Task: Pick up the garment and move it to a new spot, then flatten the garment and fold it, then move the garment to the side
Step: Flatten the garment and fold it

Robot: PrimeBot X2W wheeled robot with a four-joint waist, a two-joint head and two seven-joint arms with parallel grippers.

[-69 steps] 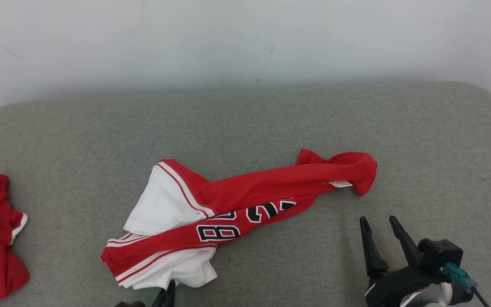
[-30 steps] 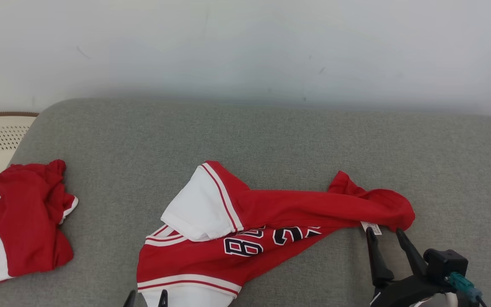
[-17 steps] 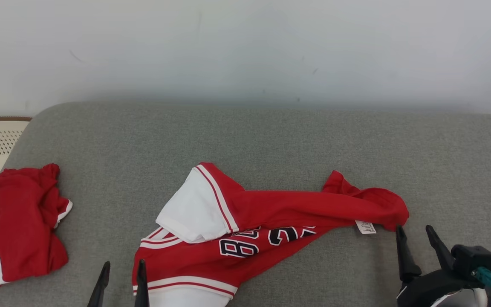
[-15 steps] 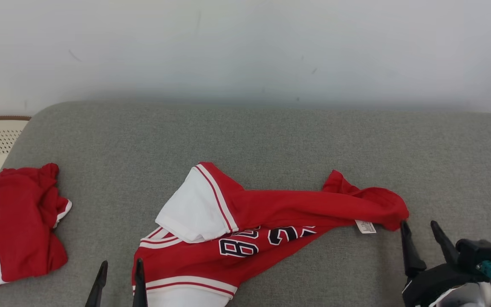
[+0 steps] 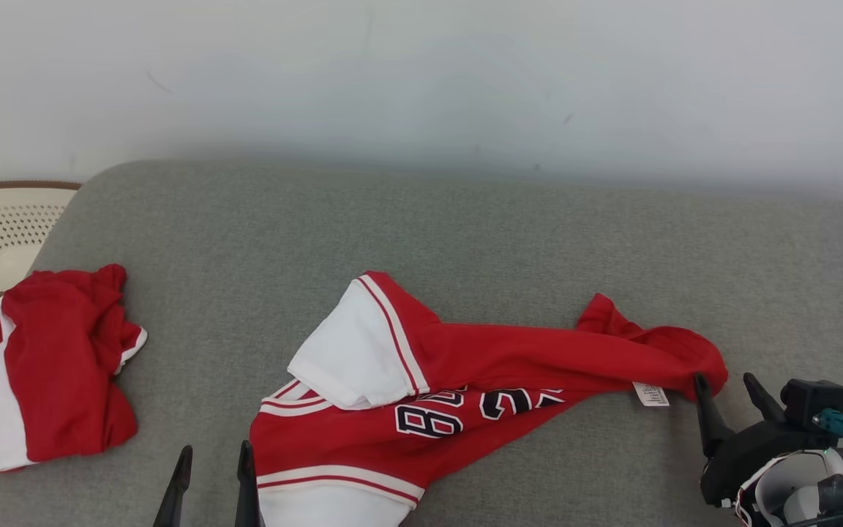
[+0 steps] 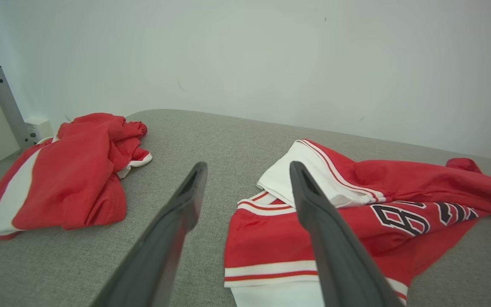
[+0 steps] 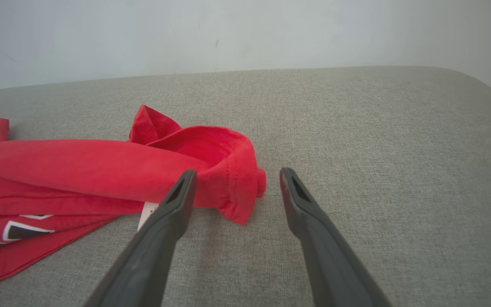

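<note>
Red-and-white numbered jersey garment point(image 5: 509, 359) lay twisted mid grey fabric cushion point(image 5: 421, 227). Left gripper point(image 5: 216, 446) near its white hem, right gripper point(image 5: 724, 378) just beside its red tagged end; both jaws wide open, empty. Prob light, floppy: pinch hem & tagged-end edges.

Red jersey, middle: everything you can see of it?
The red jersey looks like soft knit, with white panels, red-and-white striped trim, dark white-edged numerals and a white label near its right end. It lies twisted and bunched lengthwise on the grey cushion. The open right tool sits at its right end, the open left tool beside its lower left hem; neither grips it.
</note>
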